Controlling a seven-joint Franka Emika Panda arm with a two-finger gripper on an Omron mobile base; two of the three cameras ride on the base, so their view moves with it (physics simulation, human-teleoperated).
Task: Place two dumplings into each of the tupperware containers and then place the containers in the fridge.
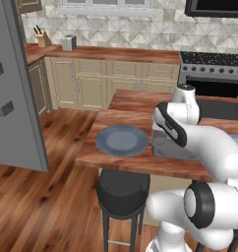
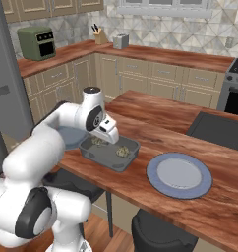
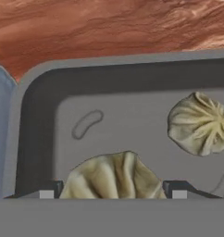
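Observation:
My gripper [image 3: 113, 190] reaches down into a deep dark grey tupperware container on the wooden island counter. Its two tips press against either side of a pleated beige dumpling [image 3: 111, 173] that rests on the container floor. A second dumpling [image 3: 199, 122] lies further in, to the right. From the right base view the gripper [image 2: 110, 139] stands over the container [image 2: 94, 156], with one dumpling [image 2: 122, 151] beside it. The fridge [image 1: 17, 88] stands at the far left with its grey door swung out. One tupperware container is in view.
A round blue-grey plate [image 1: 122, 140] lies left of the container [image 1: 163, 150]; another plate [image 2: 179, 174] lies to its right. A dark stool [image 1: 122, 189] stands under the counter's front edge. A black panel [image 2: 219, 130] sits in the counter's far side.

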